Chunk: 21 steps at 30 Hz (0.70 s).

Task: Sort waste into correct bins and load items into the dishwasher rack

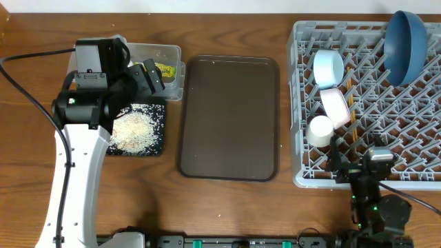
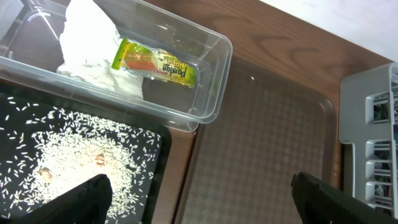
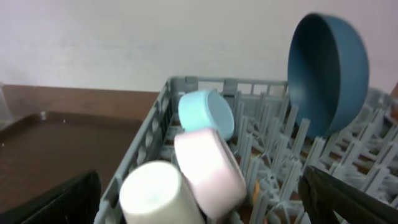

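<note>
The crumpled white napkin [image 2: 93, 50] and the yellow-green wrapper [image 2: 155, 62] lie in the clear tub [image 2: 214, 81]. Rice scraps [image 2: 74, 155] are spread on the black tray [image 2: 158, 158]. My left gripper [image 2: 202, 202] is open and empty, above the black tray's right edge and next to the tub [image 1: 172, 86]. The grey rack [image 1: 413, 148] holds the dark blue dish [image 1: 405, 43], light blue bowl [image 1: 328, 67], white bowl [image 1: 335, 107] and white cup [image 1: 319, 131]. A wooden chopstick [image 1: 352, 103] shows between the pegs. My right gripper [image 3: 199, 208] is open and empty at the rack's front edge.
The large dark brown serving tray [image 1: 229, 117] lies between the bins and the rack, with nothing on it. The left arm's white body [image 1: 76, 172] stretches along the table's left side. The right arm's base [image 1: 375, 207] sits at the table's front edge.
</note>
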Each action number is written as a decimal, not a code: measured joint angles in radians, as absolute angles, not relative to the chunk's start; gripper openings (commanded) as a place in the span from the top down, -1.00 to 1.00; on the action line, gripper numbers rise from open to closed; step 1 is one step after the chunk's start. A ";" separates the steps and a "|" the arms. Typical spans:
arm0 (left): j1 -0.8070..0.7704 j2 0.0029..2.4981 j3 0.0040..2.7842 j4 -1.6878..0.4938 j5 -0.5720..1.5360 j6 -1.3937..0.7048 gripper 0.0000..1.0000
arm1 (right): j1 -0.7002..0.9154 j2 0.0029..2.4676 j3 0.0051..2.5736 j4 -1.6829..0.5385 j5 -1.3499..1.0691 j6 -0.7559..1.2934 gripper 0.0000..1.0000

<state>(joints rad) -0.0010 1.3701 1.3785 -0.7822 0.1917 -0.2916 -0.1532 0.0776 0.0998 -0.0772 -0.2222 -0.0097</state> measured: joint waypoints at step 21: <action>-0.001 1.370 1.378 -0.783 0.192 -0.292 -0.89 | -0.132 0.015 0.010 -0.054 -0.232 -0.007 -0.98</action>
<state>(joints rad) -0.0010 1.3701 1.3785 -0.7826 0.1917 -0.2916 -0.1322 0.0147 0.0101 -0.0536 -0.2321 -0.0074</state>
